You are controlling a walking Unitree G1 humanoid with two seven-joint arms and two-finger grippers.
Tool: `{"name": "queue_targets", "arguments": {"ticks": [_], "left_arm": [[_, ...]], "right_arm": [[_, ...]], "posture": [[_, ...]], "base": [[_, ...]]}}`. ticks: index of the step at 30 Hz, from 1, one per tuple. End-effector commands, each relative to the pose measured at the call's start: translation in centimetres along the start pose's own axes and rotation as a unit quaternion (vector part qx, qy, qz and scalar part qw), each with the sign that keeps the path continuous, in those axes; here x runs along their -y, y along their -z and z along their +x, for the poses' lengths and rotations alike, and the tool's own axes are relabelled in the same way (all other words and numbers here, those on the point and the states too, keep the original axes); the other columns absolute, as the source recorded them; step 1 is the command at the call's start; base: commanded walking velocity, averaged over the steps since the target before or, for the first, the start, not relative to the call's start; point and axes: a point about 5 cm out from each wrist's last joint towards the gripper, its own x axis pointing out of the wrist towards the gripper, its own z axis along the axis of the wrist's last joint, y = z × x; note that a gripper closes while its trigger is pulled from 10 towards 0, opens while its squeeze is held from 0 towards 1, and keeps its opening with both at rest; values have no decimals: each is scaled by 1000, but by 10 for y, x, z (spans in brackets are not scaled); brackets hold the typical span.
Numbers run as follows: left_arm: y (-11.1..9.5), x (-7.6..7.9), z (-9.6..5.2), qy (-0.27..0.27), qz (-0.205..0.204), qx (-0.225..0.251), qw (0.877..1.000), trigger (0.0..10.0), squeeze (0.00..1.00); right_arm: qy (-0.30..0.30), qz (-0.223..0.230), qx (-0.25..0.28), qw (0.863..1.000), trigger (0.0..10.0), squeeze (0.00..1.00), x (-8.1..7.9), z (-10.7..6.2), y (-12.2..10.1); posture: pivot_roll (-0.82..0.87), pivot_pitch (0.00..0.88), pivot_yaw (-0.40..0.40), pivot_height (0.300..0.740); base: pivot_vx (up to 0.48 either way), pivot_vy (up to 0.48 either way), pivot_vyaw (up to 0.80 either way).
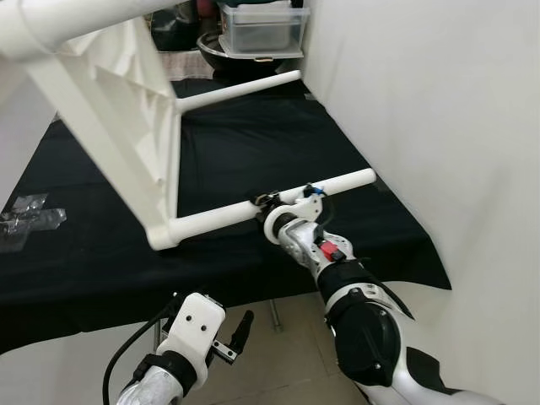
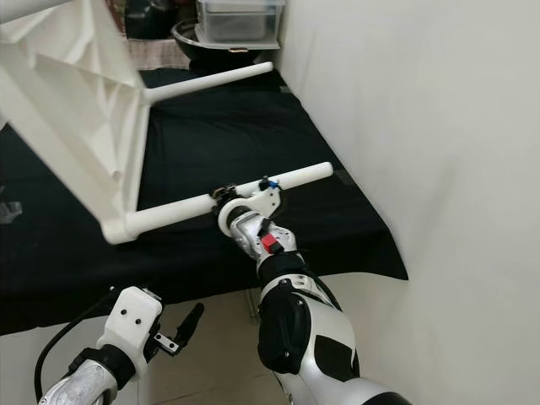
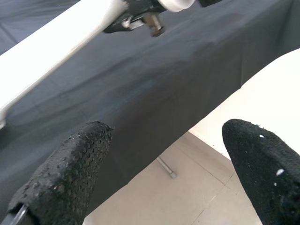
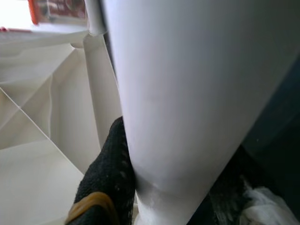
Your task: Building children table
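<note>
white table frame [image 1: 110, 110] stands tipped on its side on the black cloth [image 1: 253, 143], and you have two legs pointing toward the wall on your right: the far leg [image 1: 240, 90] and the near leg [image 1: 270, 205]. in the left eye view your right gripper [image 1: 272, 202] is clenched around the near leg about midway along it, the leg's free tip stopping close to the white wall [image 1: 439, 126]. the cloth's front edge falls away just below that leg, and its right corner hangs close to the wall, so you have little room on that side. your left gripper [image 1: 238, 336] hangs below the cloth edge over pale floor, apart from everything. strips of clear tape lie at the cloth's left edge. a clear storage box [image 1: 263, 25] sits on a dark round thing at the far end.

in the right eye view the same layout holds; a red tag on your right wrist carries no writing you can read.

in the left wrist view the two black fingertips [image 3: 65, 173] stand wide apart with nothing between them, facing the hanging cloth front and tiled floor.

in the right wrist view the leg runs close across the lens with a black finger [image 4: 105, 173] pressed against it; a red label at the top is too blurred to read.
</note>
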Motion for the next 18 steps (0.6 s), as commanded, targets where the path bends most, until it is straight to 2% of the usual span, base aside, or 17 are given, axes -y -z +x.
{"name": "queue_targets", "arguments": {"ticks": [1, 4, 5, 6, 7, 14, 15, 16, 18], "left_arm": [[2, 3, -2, 8, -3, -10, 1000, 10000, 0], [1, 4, -2, 9, -2, -11, 1000, 10000, 0], [1, 4, -2, 9, -1, -12, 1000, 10000, 0], [1, 4, -1, 8, -1, -12, 1000, 10000, 0], [1, 4, -1, 8, -1, -12, 1000, 10000, 0], [1, 4, 0, 5, -1, -12, 1000, 10000, 0], [1, 4, 1, 6, 0, -12, 1000, 10000, 0], [1, 5, 3, 6, 2, -11, 1000, 10000, 0], [1, 5, 3, 6, 3, -11, 1000, 10000, 0]], "right_arm": [[43, -27, -44, 998, 10000, 1000, 12, 4, 27], [67, -21, -36, 997, 10000, 1000, 17, 3, 24], [69, -14, -33, 997, 10000, 298, 18, 3, 22], [68, -11, -32, 997, 10000, 298, 18, 2, 20], [71, -12, -33, 997, 10000, 0, 19, 2, 19], [81, -16, -34, 996, 10000, 0, 25, -1, 15], [81, -15, -39, 996, 10000, 0, 27, -2, 13], [73, -14, -66, 995, 10000, 0, 30, -5, 12], [72, -13, -73, 995, 10000, 0, 31, -6, 12]], "posture": [[192, 131, -100, 740], [186, 130, -105, 740], [182, 125, -108, 740], [182, 125, -108, 740], [177, 123, -111, 740], [171, 115, -113, 740], [170, 109, -114, 740], [168, 104, -114, 740], [168, 104, -114, 740]], "base": [[0, 0, 0], [0, 0, 0], [0, 0, 0], [0, 0, 0], [0, 0, 0], [0, 0, 0], [0, 0, 0], [0, 0, 0], [0, 0, 0]]}}
